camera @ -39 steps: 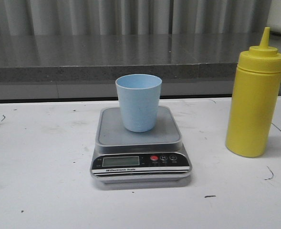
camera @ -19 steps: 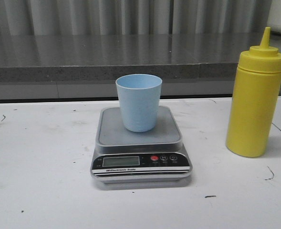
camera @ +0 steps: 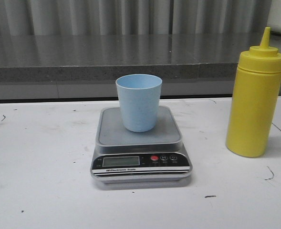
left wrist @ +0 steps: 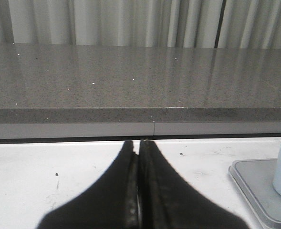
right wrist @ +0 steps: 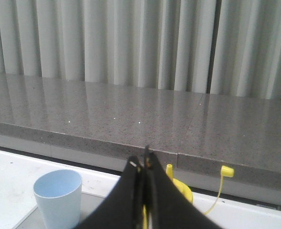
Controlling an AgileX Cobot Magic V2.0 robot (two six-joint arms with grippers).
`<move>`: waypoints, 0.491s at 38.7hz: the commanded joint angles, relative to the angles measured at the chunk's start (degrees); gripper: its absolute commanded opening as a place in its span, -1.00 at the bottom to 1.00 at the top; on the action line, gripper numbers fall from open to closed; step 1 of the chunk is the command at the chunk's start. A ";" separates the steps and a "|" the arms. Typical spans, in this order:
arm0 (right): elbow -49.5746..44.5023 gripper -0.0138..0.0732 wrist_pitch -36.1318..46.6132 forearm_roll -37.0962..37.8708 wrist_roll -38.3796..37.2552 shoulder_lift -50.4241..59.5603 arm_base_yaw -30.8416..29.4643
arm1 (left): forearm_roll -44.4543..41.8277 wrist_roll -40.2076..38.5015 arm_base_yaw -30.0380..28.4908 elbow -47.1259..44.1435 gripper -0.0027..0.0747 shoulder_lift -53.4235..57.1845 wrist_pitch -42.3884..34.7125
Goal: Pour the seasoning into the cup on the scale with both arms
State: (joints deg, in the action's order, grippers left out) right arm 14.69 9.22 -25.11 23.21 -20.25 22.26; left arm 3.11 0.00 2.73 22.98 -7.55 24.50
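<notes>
Seasoning bottle [camera: 254, 101] — tall, yellow, cone-nozzled, upright on the white table [camera: 40, 181], right of the scale [camera: 140, 143]. Pale blue cup [camera: 139, 102] stands upright on the platform. Left gripper [left wrist: 138, 148] and right gripper [right wrist: 145, 160] — both pressed closed, holding nothing.

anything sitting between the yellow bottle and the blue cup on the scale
Nothing visible. The yellow bottle stands upright to the right of the scale, and only bare table lies between it and the blue cup.
</notes>
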 commanded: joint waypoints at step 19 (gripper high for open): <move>2.25 -0.96 3.84 0.40 0.70 -0.31 -0.24 | 0.47 -0.51 0.03 0.66 -0.98 -0.12 -5.37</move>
State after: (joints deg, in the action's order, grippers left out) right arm 14.69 9.22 -25.11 23.33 -20.25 22.26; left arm 3.11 0.00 2.73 22.84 -7.55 24.38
